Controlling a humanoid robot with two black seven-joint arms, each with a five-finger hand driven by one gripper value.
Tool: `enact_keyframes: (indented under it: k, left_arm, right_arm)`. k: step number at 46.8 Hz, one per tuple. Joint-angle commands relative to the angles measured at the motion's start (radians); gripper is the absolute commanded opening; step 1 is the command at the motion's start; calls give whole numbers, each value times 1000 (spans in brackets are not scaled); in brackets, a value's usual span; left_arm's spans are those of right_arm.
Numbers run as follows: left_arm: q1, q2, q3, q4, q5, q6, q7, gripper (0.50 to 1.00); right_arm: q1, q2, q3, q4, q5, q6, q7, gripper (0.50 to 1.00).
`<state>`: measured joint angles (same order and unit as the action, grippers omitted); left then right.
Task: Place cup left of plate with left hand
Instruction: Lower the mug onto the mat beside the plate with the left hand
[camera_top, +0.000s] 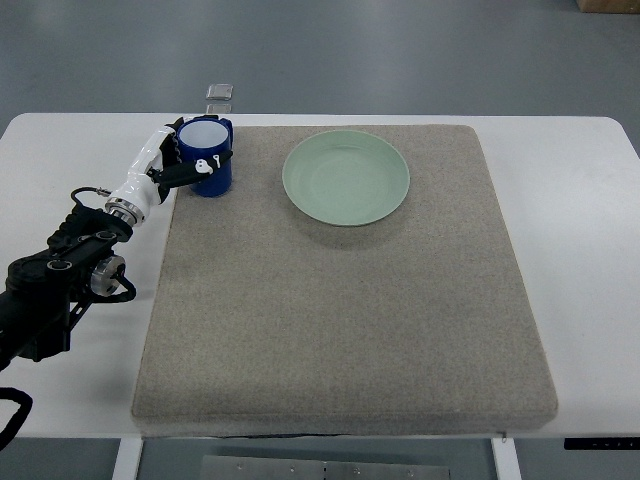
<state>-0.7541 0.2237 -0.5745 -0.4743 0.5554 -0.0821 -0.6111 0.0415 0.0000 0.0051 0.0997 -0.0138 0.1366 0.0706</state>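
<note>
A blue cup (208, 158) with a white inside stands upright at the far left corner of the grey mat (340, 300). My left hand (180, 155) wraps its white and black fingers around the cup's left side, with the thumb across the front. The pale green plate (346, 177) lies on the mat to the right of the cup, a short gap between them. My left arm (70, 260) reaches in from the lower left edge. No right arm shows.
The mat covers most of the white table (570, 200). A small clear object (220, 93) lies at the table's far edge, just behind the cup. Grey floor lies beyond the table.
</note>
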Motion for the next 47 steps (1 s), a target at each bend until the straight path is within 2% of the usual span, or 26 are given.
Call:
enact_keyframes:
  k: [1, 47]
  left_arm:
    - [1, -7, -1, 13, 0, -1, 0, 500]
    - [4, -14, -1, 11, -14, 2, 0, 500]
  right_arm:
    - [0, 0, 1, 0, 0, 0, 0, 934]
    - [0, 0, 0, 0, 0, 0, 0, 934]
